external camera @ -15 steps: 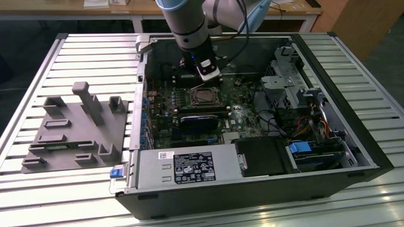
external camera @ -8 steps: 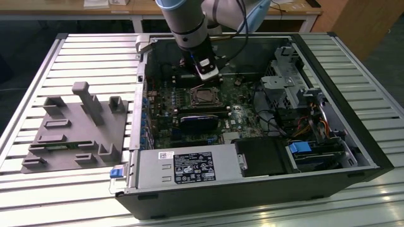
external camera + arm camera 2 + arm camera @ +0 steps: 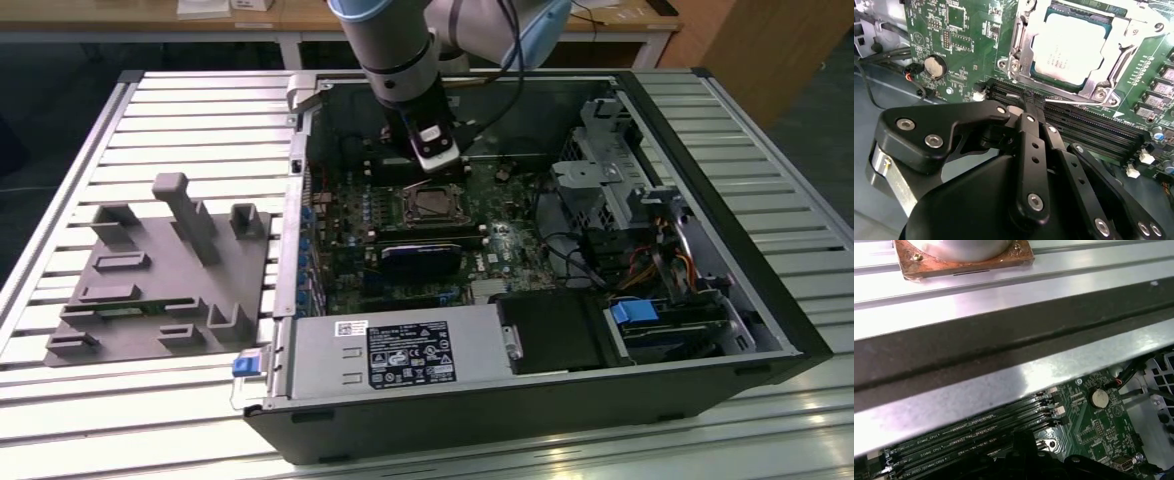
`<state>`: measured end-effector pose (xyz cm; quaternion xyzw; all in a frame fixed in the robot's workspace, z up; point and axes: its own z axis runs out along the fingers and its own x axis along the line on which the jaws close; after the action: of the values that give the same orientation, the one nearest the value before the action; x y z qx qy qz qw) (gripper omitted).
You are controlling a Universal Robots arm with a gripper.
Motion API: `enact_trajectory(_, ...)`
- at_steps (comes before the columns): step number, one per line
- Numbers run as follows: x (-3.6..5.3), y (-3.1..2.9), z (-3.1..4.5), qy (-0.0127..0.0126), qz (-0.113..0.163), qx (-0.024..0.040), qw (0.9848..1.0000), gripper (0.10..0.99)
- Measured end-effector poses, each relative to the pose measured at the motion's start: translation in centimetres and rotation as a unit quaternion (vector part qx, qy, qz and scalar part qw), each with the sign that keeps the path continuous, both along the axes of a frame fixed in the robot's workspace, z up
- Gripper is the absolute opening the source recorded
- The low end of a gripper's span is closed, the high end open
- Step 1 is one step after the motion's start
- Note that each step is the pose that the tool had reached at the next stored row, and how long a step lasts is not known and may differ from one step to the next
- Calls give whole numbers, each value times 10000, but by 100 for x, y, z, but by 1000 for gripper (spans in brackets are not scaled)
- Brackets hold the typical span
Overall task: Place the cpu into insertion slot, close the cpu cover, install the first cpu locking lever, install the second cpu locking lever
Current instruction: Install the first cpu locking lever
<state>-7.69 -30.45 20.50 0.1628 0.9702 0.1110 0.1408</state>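
Jaws together and empty, close beside the cpu (image 3: 1069,47), not touching.

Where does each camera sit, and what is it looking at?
Exterior view: off the arm, looking down into the open computer case; arm and gripper show.
Second wrist view: on the arm, looking past the gripper at the cpu.
First wrist view: on the arm, facing the case rim and memory slots; gripper's black edge shows.
Both wrist views share the coin battery.

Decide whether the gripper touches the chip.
Apart. In the second wrist view the gripper ends at the memory slots, the metal frame between it and the chip.
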Motion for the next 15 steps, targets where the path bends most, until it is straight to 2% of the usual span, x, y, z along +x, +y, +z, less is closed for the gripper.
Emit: enact_trajectory(15, -7, 64, -25, -1, -207, -17, 9998, 106)
